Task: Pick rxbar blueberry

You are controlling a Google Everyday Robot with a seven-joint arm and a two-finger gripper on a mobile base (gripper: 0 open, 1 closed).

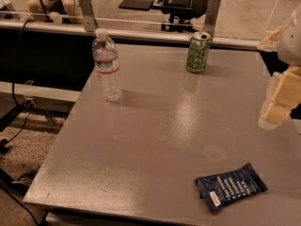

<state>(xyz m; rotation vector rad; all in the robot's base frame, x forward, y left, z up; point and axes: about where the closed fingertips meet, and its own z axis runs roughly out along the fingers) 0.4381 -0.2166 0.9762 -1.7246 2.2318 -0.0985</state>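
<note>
The rxbar blueberry (230, 187) is a flat dark navy-blue wrapper with pale lettering and a small white label. It lies flat near the front right edge of the grey table (155, 126). My gripper (277, 105) is a pale cream shape at the right edge of the view, above the table and well up and to the right of the bar. It holds nothing that I can see.
A clear plastic water bottle (106, 66) stands at the back left of the table. A green drink can (198, 52) stands at the back centre. A glass partition with a rail (141, 25) runs behind the table. Cables lie on the floor at left.
</note>
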